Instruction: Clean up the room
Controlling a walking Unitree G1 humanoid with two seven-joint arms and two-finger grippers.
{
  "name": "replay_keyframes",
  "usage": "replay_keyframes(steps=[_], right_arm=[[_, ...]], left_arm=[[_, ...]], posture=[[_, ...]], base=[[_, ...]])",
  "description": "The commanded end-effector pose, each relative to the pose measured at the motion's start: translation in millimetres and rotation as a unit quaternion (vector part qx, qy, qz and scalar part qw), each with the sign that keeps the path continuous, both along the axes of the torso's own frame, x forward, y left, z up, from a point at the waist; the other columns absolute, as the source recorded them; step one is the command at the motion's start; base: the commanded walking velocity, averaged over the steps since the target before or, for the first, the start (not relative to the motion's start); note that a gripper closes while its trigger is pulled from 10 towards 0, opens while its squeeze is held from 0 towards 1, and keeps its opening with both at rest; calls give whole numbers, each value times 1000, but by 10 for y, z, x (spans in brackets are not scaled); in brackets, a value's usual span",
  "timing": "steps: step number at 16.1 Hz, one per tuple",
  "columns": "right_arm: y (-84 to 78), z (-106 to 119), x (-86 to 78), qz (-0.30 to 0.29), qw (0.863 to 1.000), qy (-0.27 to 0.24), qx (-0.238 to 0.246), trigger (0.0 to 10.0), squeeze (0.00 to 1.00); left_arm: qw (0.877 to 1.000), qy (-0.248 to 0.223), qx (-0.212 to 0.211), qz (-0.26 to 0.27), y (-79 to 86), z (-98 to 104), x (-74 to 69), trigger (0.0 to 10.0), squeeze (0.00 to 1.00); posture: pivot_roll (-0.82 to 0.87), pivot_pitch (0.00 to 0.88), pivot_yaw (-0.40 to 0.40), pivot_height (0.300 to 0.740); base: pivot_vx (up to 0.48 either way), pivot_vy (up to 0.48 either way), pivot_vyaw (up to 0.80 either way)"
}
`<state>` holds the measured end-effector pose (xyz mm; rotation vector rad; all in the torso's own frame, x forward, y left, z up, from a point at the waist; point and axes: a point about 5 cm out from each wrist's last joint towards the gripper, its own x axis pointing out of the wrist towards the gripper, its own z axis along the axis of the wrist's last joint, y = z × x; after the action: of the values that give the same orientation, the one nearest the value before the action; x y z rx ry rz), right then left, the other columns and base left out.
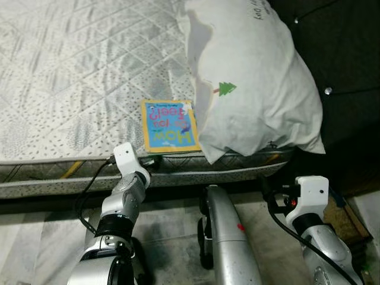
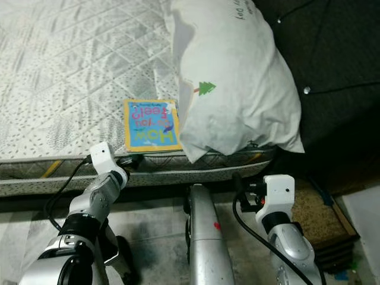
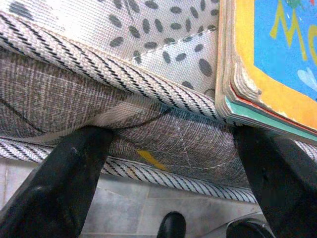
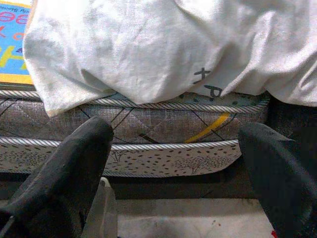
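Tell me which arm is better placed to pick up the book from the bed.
Probably the left. Its tool is open at the mattress edge just below the book, while the right tool sits under the pillow.

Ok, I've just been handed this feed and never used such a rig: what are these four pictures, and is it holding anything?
The two wide pictures come from a stereo camera on a humanoid robot's head, looking down at a mattress. On it lie a children's book near the edge and a white pillow overlapping the book's side. The other two come from cameras on each wrist, looking along that gripper's black fingers. The left gripper sits at the mattress edge just below the book, fingers spread. The right gripper faces the mattress side under the pillow, also open. Nothing is held.
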<state>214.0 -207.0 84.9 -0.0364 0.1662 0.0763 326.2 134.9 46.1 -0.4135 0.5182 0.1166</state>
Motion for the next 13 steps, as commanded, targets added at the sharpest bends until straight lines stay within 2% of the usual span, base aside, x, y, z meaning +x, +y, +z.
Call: replay_keyframes(steps=[1, 4, 5, 7, 11, 13], right_arm=[[-68, -60, -41, -10, 1000, 17, -6, 10000, 0], [-71, -66, -37, -9, 1000, 17, -5, 10000, 0], [-73, -68, -36, -9, 1000, 17, -5, 10000, 0], [-77, -72, -34, -9, 1000, 17, -6, 10000, 0], [-78, -75, -29, -8, 1000, 17, -7, 10000, 0], [-78, -77, -28, -7, 1000, 18, -7, 10000, 0]], left_arm=[[997, -45, 29, 54, 296, 198, 78, 10000, 0], [995, -55, 38, 74, 377, 238, 84, 10000, 0], [994, -64, 50, 71, 387, 275, 91, 10000, 0], [991, -100, 42, 79, 378, 375, 117, 10000, 0], [983, -109, 58, 135, 515, 418, 104, 10000, 0], [983, -108, 63, 137, 534, 419, 98, 10000, 0]], posture=[[-175, 229, -91, 552], [-175, 228, -91, 552], [-175, 228, -91, 552], [-175, 225, -91, 552], [-176, 221, -94, 552], [-174, 219, -94, 552]], base=[[0, 0, 0], [0, 0, 0], [0, 0, 0], [0, 0, 0], [0, 0, 0], [0, 0, 0]])
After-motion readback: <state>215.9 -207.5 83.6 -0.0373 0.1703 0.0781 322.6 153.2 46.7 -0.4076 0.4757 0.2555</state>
